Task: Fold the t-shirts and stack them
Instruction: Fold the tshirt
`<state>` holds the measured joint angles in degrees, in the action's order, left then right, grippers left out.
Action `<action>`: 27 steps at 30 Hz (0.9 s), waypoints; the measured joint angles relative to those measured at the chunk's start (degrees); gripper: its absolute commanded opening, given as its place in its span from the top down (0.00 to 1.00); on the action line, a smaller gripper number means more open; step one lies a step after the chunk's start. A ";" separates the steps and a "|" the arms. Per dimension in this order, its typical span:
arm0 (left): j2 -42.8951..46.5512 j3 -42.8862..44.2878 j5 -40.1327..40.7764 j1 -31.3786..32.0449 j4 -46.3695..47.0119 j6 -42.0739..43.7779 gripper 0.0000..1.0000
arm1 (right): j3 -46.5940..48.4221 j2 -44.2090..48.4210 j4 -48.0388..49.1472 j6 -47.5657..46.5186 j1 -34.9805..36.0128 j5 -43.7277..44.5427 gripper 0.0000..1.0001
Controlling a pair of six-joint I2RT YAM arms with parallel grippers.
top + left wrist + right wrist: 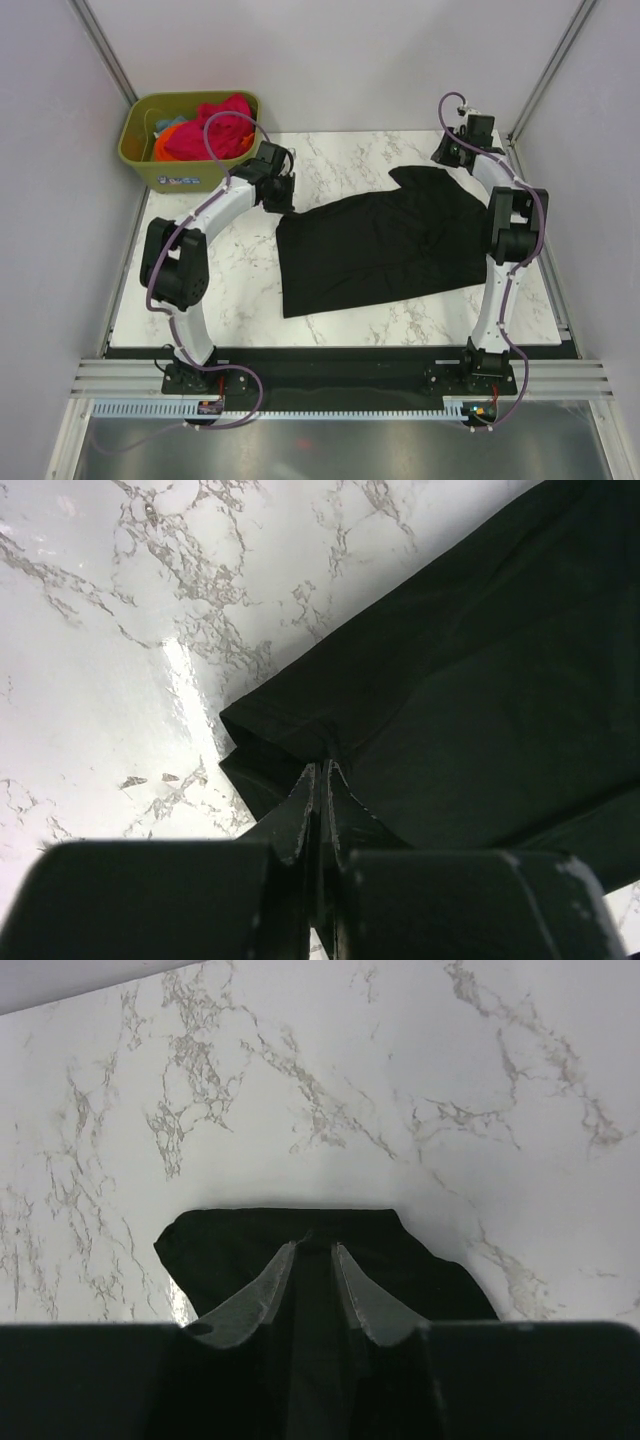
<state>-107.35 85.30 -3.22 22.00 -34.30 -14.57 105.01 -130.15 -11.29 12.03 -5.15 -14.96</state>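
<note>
Left jaws clamp tight on a corner of the black t-shirt (480,680); right jaws stand parted over its opposite end. Cloth stretches lengthwise between them across the table (240,290).

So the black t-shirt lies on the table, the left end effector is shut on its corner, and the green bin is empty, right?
Not quite: the green bin holds pink-red and orange t-shirts, as the top external view shows. The black t-shirt does lie on the table, with the left end effector shut on its corner.
</note>
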 measured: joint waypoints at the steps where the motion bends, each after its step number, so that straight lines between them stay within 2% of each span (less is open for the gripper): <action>1: 0.26 -0.04 -0.02 0.07 0.04 -0.09 0.98 | 0.42 -0.63 -0.09 -0.09 0.26 -0.37 0.71; 5: 0.50 -0.28 -0.13 0.39 0.13 -0.15 0.98 | 1.20 -2.89 -1.07 -1.62 3.06 1.66 0.71; 16: 0.50 -0.79 -0.22 1.92 0.07 -0.15 0.98 | 4.59 -6.88 -4.48 -10.29 18.27 13.94 0.73; 27: 0.50 -0.79 -0.22 2.62 0.07 -0.15 0.98 | 11.76 -11.10 -7.85 -15.87 20.41 23.30 0.68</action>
<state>-106.85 84.51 -3.44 24.62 -34.24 -14.72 116.77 -141.25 -19.14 -3.84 15.27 8.34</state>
